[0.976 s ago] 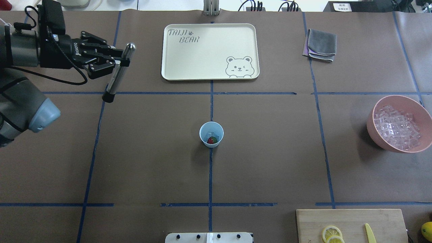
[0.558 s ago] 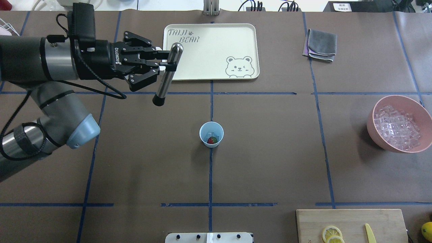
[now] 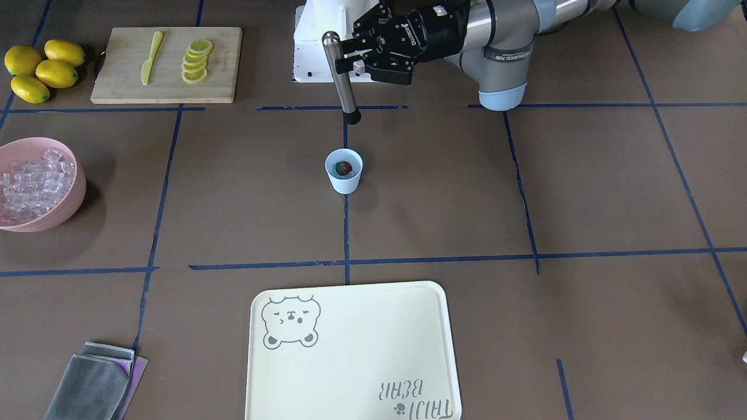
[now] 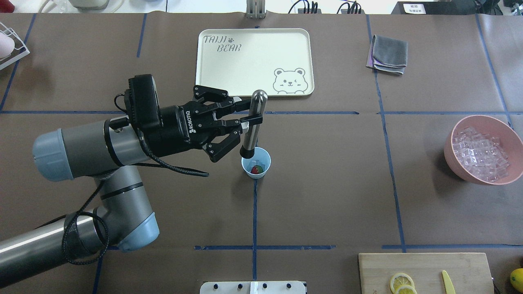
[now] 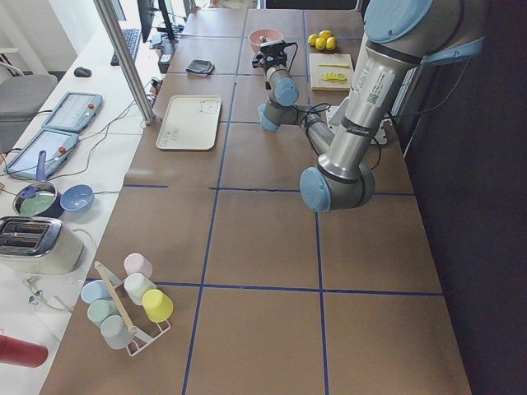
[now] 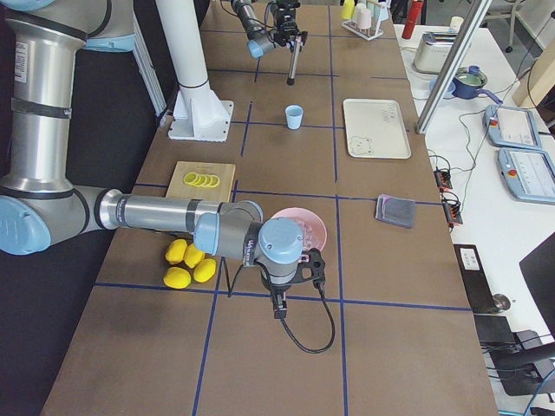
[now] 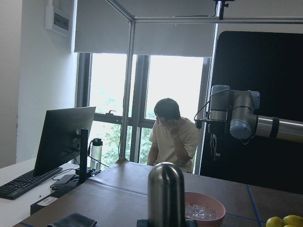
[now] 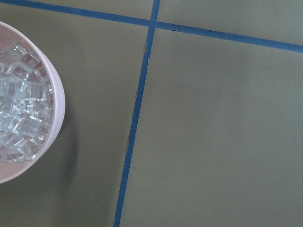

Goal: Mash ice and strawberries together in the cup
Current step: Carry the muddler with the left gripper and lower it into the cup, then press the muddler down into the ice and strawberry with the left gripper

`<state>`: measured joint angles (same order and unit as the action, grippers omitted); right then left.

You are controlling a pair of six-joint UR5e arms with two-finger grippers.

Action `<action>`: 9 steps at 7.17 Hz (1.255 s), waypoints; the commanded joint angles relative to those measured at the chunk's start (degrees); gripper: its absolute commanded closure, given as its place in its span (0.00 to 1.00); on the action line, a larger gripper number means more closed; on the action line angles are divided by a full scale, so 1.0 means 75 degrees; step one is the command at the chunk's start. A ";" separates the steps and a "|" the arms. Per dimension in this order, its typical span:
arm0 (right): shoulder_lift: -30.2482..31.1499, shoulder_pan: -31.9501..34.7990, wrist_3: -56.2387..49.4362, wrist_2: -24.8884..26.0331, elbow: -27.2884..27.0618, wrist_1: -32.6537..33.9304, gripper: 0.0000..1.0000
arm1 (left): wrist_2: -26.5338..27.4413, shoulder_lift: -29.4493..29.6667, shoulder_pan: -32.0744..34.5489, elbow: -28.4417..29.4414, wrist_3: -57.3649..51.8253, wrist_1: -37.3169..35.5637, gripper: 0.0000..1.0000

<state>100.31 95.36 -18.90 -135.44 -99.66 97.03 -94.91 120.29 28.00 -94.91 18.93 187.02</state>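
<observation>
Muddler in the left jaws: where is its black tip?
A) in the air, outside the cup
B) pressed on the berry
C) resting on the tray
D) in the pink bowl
A: the front-facing view shows the muddler with its tip hanging clear of the cup, the strawberry uncovered inside.

My left arm (image 4: 90, 147) has swung in from the bench's edge; its steel masher (image 4: 258, 104) now hangs raised beside the cup (image 4: 267, 163).

One cup (image 4: 266, 164) being shown, one strawberry (image 4: 255, 170) being seen inside it, one metal pestle (image 4: 250, 139), one pink bowl (image 4: 449, 157), ice cubes (image 4: 482, 153) too many to count, one tray (image 4: 253, 61), four lemons (image 3: 56, 73), one cutting board (image 3: 117, 87), one knife (image 3: 150, 58), one folded cloth (image 4: 390, 53).
</observation>
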 commanded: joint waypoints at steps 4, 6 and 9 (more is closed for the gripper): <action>0.0008 0.0000 0.0000 0.0000 -0.0013 0.0000 0.01 | 0.1038 0.0495 -0.0638 0.2114 -0.1410 0.2291 1.00; 0.0008 0.0000 -0.0012 0.0000 -0.0013 0.0000 0.00 | 0.1053 0.0567 -0.0640 0.2214 -0.1422 0.2321 1.00; 0.0008 0.0000 -0.0012 0.0000 -0.0002 0.0000 0.01 | 0.1053 0.0555 -0.0651 0.2470 -0.1504 0.2333 1.00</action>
<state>100.37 95.36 -18.96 -135.44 -99.71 97.03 -87.02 124.51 23.22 -77.37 7.92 204.43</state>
